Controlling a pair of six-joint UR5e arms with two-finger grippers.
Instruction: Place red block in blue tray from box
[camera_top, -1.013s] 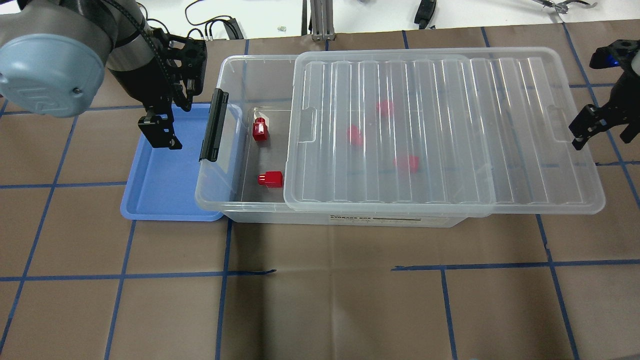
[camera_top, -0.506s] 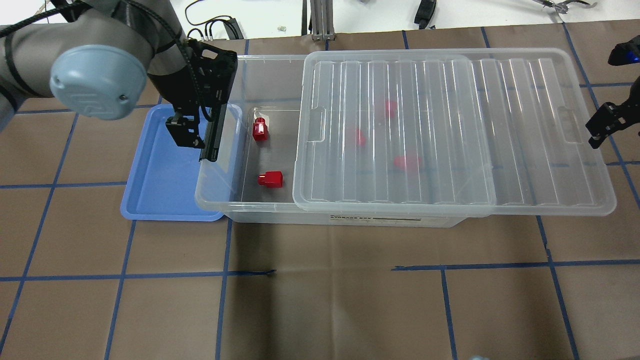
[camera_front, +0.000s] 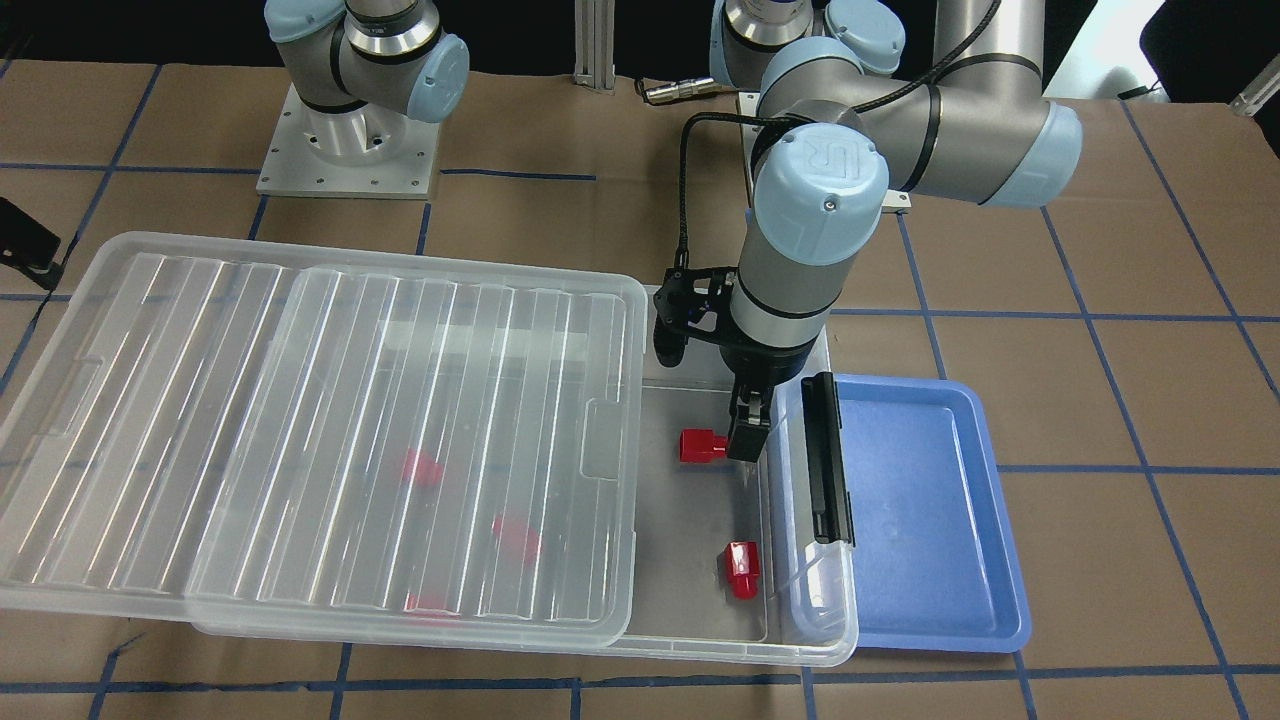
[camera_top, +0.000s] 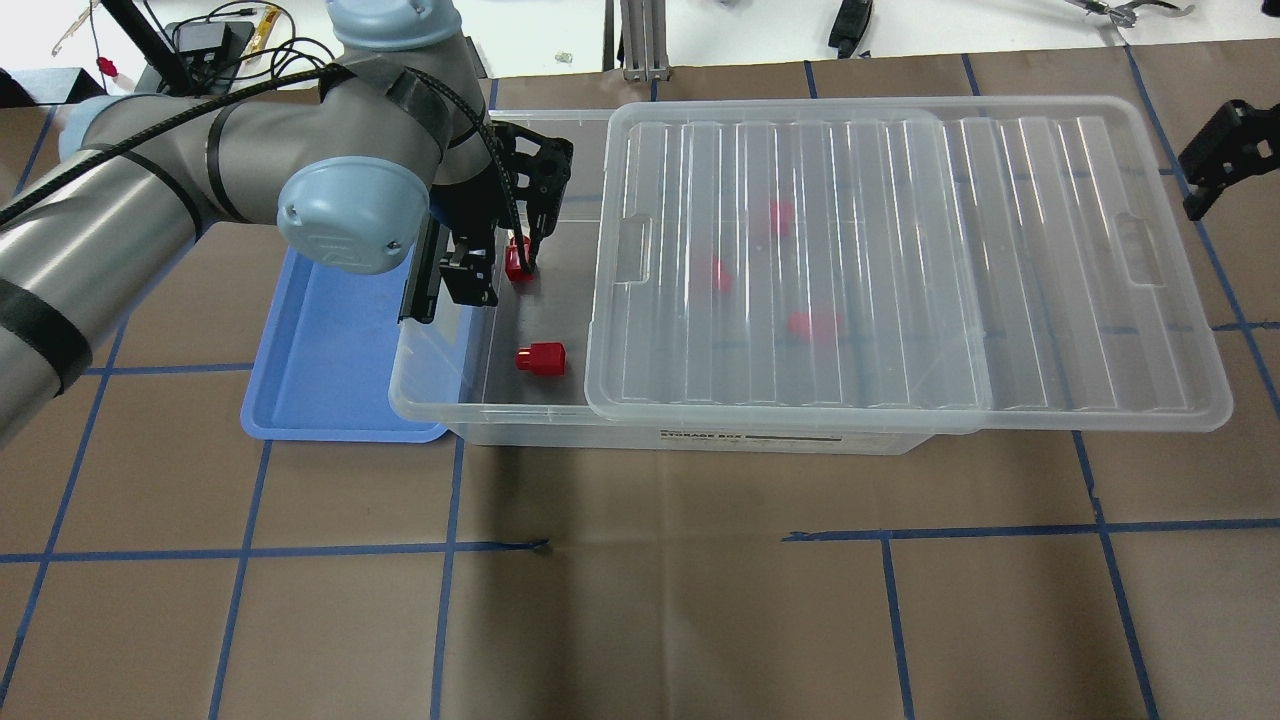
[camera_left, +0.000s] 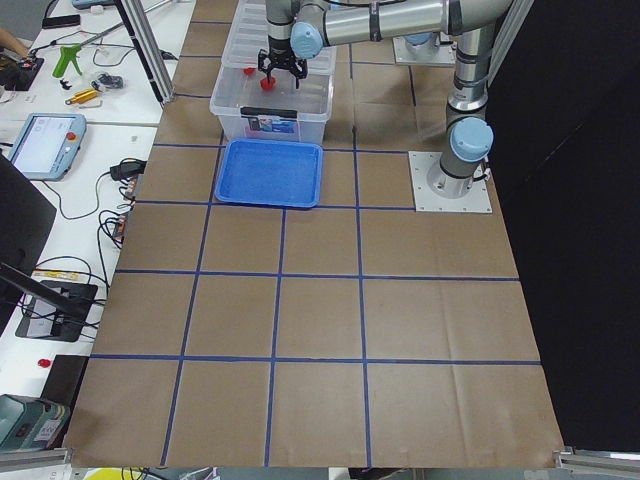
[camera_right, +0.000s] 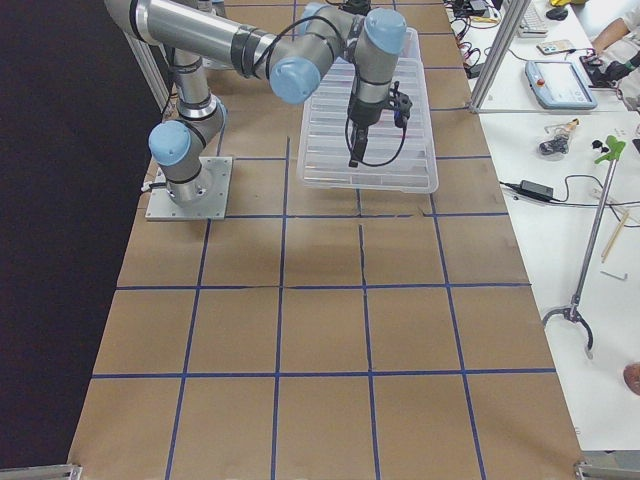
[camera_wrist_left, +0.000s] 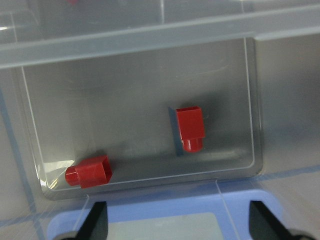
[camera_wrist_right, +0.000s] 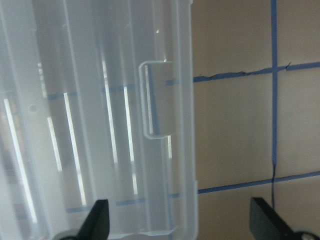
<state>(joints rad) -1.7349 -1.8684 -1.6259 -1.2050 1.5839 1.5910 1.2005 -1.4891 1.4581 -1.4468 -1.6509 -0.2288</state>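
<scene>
Left wrist-mounted view shows the left gripper with its two fingertips spread wide and nothing between them. It hangs over the uncovered end of the large clear plastic storage box, near the wall that faces the tray. Seen from overhead, a small, bright red block of plastic lies on the box floor just beside one finger, at its 3 o'clock, with its narrow stub pointing to 12 o'clock. Finger and block do not touch. A second red block lies on the floor at 5 o'clock from the first, apart from it, with its stub pointing to 9 o'clock. The black latch clip sits on the box's end wall, partly hidden behind the arm. At 9 o'clock from the box, and touching that end, rests the shallow rectangular blue tray of plastic, with no block in it. The ribbed translucent lid lies on the box, slid toward 3 o'clock so that it overhangs the far end. Three more red blocks show blurred through it. The right gripper hovers past the lid's 3 o'clock end. Its wrist view shows both fingertips wide apart and holding nothing, above the lid's edge and the brown table with its blue tape grid.
</scene>
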